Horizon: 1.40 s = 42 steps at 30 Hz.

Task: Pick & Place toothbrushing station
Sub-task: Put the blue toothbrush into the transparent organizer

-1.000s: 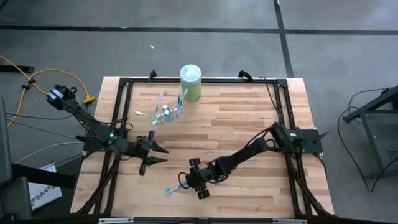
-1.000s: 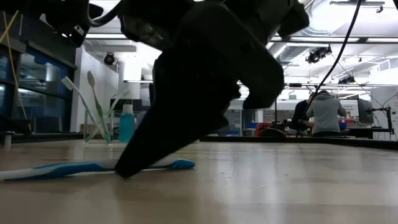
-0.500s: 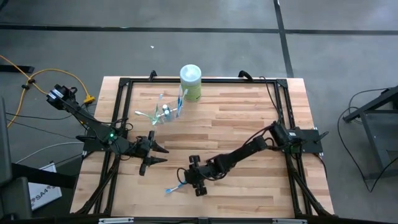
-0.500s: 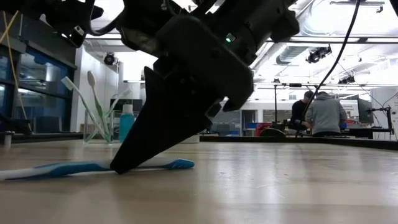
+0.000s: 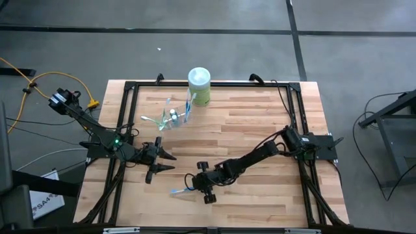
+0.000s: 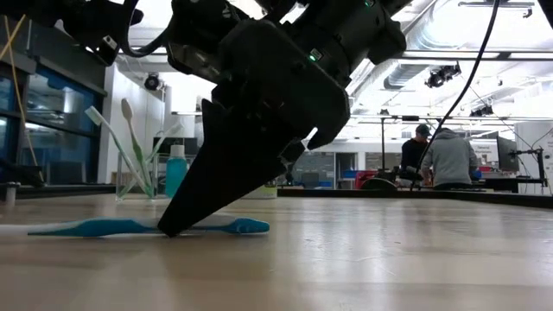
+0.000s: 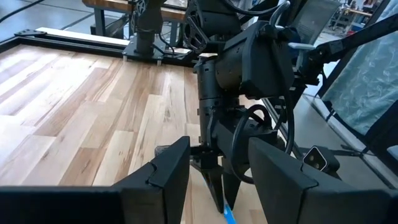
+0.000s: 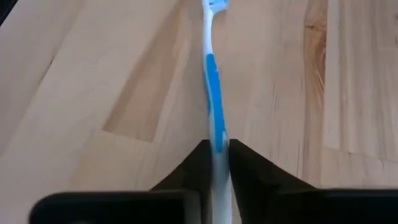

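A white and blue toothbrush (image 5: 180,190) lies flat on the wooden table near its front edge, with its brush head (image 6: 253,227) toward the left of the low view. My right gripper (image 5: 194,187) is down on it, shut on its handle (image 8: 216,106). My left gripper (image 5: 168,162) hovers open a little to the far left of it, with nothing between its fingers (image 7: 168,171). The clear cup (image 5: 174,118) stands near the far left of the table, with several toothbrushes (image 6: 108,130) leaning in it. My right gripper pinches the toothbrush's handle (image 8: 217,140) between its two fingers, near the middle of its length. The fingers (image 6: 177,220) come slanting down from the table's right side and close on the handle's two sides. The toothbrush lies about level on the table.
A green canister with a white lid (image 5: 199,86) stands at the far edge behind the cup. A black frame (image 5: 130,88) runs around the tabletop. Bare wood (image 5: 260,123) stretches between the cup and my right arm. A person (image 6: 449,155) is in the room beyond.
My right gripper has shifted a little toward the table's left edge, staying low on the toothbrush. The toothbrush has turned slightly on the table: its brush head has swung toward the far edge, while the handle end has stayed about where it was.
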{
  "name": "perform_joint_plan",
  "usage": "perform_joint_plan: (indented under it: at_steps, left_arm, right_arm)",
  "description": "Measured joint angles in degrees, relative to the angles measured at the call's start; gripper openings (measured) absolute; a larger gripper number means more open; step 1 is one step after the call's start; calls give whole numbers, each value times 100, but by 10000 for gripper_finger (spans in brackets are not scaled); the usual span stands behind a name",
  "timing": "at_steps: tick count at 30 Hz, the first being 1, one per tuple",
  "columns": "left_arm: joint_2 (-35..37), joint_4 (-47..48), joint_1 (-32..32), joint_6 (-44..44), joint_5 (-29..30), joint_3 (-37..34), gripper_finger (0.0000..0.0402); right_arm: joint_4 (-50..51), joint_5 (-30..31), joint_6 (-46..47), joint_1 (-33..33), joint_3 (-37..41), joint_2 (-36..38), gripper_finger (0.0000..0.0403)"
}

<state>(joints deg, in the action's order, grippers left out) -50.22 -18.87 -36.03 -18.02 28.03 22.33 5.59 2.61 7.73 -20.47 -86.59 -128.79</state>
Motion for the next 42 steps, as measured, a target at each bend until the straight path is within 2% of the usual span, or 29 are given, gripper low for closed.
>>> perform_joint_plan:
  at_steps: [4, 10, 14, 23, 34, 42]
  left_arm:
    - [0, 0, 0, 0, 0, 0, 159]
    - [0, 2, -2, 0, 0, 0, 159]
    - [0, 0, -1, 1, 0, -1, 159]
    - [0, 0, -2, 2, 2, -2, 159]
    - [0, 0, -24, 0, 0, -2, 159]
    - [0, 0, -166, 0, -4, -4, 159]
  right_arm:
    - [-29, -21, -11, -2, 0, 0, 25]
    - [-27, -30, 148, 14, 0, 0, 23]
    - [-32, -262, 228, 36, -2, 0, 22]
    - [-1, -253, 256, 37, -2, 0, 48]
    - [7, -194, 151, 37, -2, 0, 34]
    - [17, -258, 123, 41, -2, 0, 47]
